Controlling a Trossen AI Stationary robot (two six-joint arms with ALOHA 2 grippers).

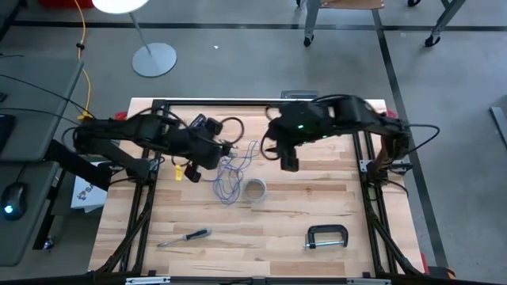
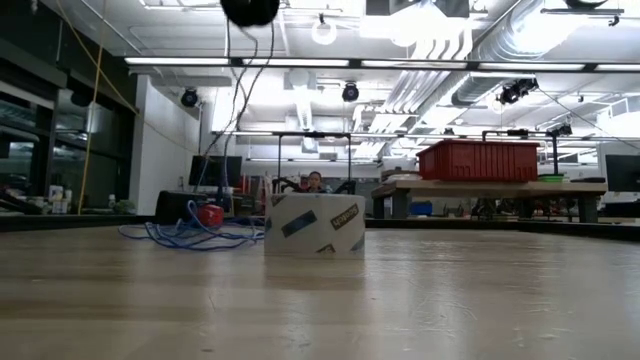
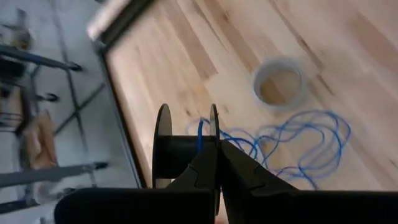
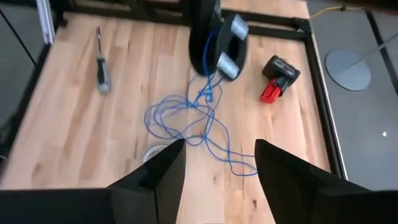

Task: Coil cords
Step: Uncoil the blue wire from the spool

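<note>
Cord, blue (image 1: 231, 176) and string-thin, lies in loose tangled loops near the middle of the high view, on the wooden table (image 1: 317, 210); one strand runs up to a black spool (image 4: 214, 40). In the left wrist view the left gripper (image 3: 217, 163) is clamped tight on one flange of that spool, the blue cord (image 3: 298, 143) passing between the flanges. A roll of clear tape (image 1: 254, 190) stands just right of the loops, at the centre of the low view. The right gripper (image 1: 289, 161) hovers above the table, up and right of the tangle, its fingers (image 4: 165, 171) partly open and holding nothing. A red-and-black tool (image 4: 277, 78) lies beside the spool. A screwdriver (image 1: 184, 237) sits lower left, a C-clamp (image 1: 326, 237) lower right.
</note>
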